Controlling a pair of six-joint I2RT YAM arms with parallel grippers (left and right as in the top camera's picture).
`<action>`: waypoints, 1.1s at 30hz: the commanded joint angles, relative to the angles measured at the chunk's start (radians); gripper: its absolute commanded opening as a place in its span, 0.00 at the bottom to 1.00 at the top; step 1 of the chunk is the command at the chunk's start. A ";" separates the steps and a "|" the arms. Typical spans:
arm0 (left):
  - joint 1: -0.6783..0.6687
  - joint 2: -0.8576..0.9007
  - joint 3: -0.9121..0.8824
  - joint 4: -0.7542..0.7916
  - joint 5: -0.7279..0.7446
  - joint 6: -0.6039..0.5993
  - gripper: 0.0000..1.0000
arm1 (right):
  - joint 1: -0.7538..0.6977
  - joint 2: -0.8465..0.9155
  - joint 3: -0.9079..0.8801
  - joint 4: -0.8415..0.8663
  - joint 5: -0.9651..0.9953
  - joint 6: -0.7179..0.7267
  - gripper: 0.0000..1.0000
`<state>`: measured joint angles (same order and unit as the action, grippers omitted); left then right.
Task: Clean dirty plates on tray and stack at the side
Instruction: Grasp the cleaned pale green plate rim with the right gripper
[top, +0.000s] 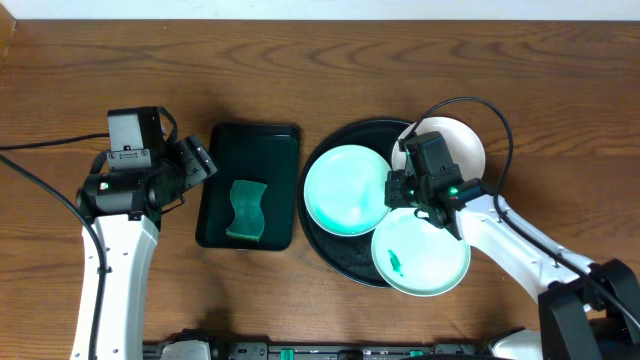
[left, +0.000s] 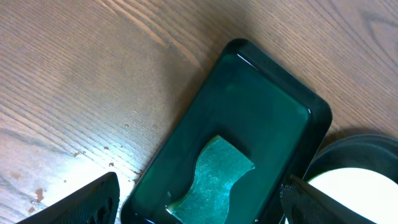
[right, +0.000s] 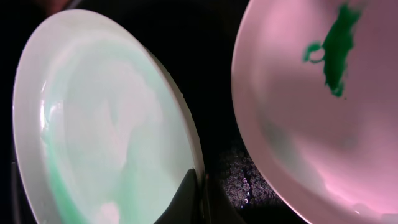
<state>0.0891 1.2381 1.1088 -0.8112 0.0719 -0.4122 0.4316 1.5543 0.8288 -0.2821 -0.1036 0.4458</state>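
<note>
The round black tray (top: 343, 252) holds a clean-looking mint-green plate (top: 343, 190) on its left. A white plate (top: 425, 262) with a dark green smear (top: 395, 262) lies at its front right, overhanging the rim. A white plate (top: 463, 148) sits at the tray's back right edge, partly hidden by my right arm. My right gripper (top: 396, 192) is shut on the right rim of the left plate (right: 106, 124); the fingers (right: 200, 196) pinch that rim. The smeared plate (right: 311, 118) lies to the right. My left gripper (top: 200, 160) is open and empty.
A rectangular dark green tray (top: 215, 190) with a green sponge (top: 246, 210) stands left of the black tray. In the left wrist view the open fingers (left: 199, 205) straddle this tray (left: 249, 99) and sponge (left: 214, 177). Bare wood lies to the far left and back.
</note>
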 joint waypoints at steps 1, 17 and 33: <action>0.004 -0.002 0.014 -0.003 -0.006 -0.001 0.83 | 0.000 -0.031 -0.004 -0.003 -0.005 -0.032 0.01; 0.004 -0.002 0.014 -0.003 -0.006 -0.001 0.83 | -0.001 -0.064 -0.004 -0.059 -0.005 -0.032 0.01; 0.004 -0.002 0.014 -0.003 -0.006 -0.001 0.83 | -0.005 -0.135 -0.004 -0.078 -0.021 0.101 0.01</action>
<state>0.0891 1.2381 1.1088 -0.8112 0.0719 -0.4126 0.4301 1.4353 0.8272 -0.3614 -0.1085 0.4759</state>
